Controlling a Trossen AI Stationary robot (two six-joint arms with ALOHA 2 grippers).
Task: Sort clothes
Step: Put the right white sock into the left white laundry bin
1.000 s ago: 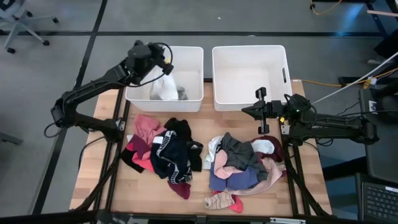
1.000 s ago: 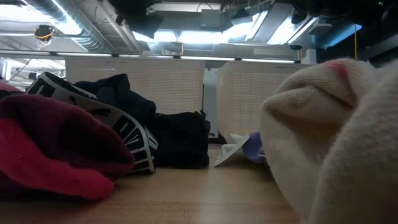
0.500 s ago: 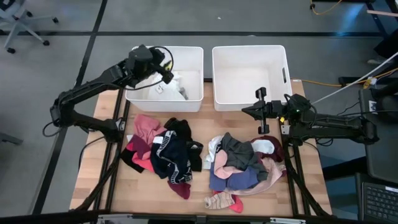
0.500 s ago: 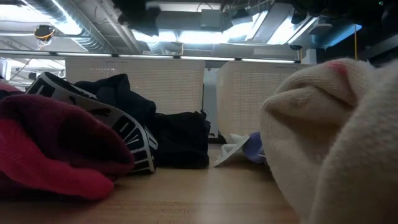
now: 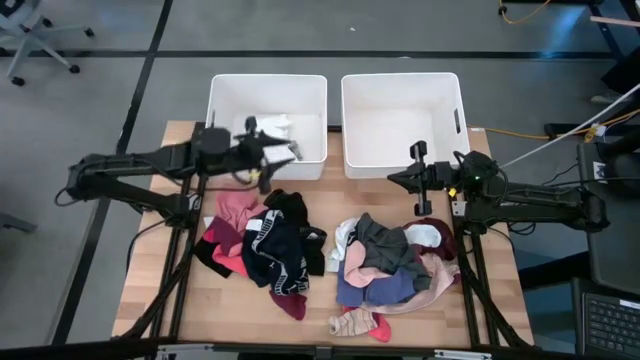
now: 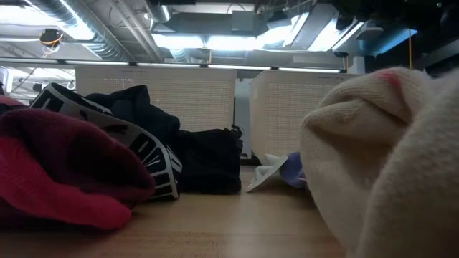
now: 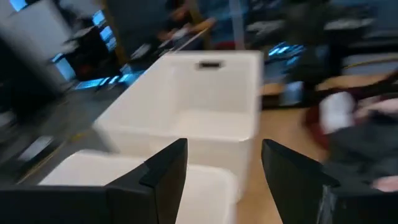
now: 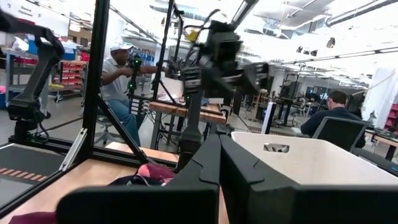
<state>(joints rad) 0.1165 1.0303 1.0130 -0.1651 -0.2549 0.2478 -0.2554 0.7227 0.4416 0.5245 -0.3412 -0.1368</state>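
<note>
Left gripper [image 5: 262, 152] seen part open with nothing held, at the front edge of the left bin [image 5: 225, 92]

White and grey clothes [image 5: 274, 131] are seen in that bin just beyond its fingertips, and the pink-and-navy heap [image 5: 262, 246] lies on the table [image 5: 160, 300] just in front of it; right gripper [image 5: 421, 177] is held closed and empty before the right bin [image 5: 401, 163], the mixed pile [image 5: 390, 262] just in front of it

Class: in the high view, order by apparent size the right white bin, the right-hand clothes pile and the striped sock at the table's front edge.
1. right white bin and right-hand clothes pile: look alike, not ranked.
2. striped sock: clearly smallest.
</note>
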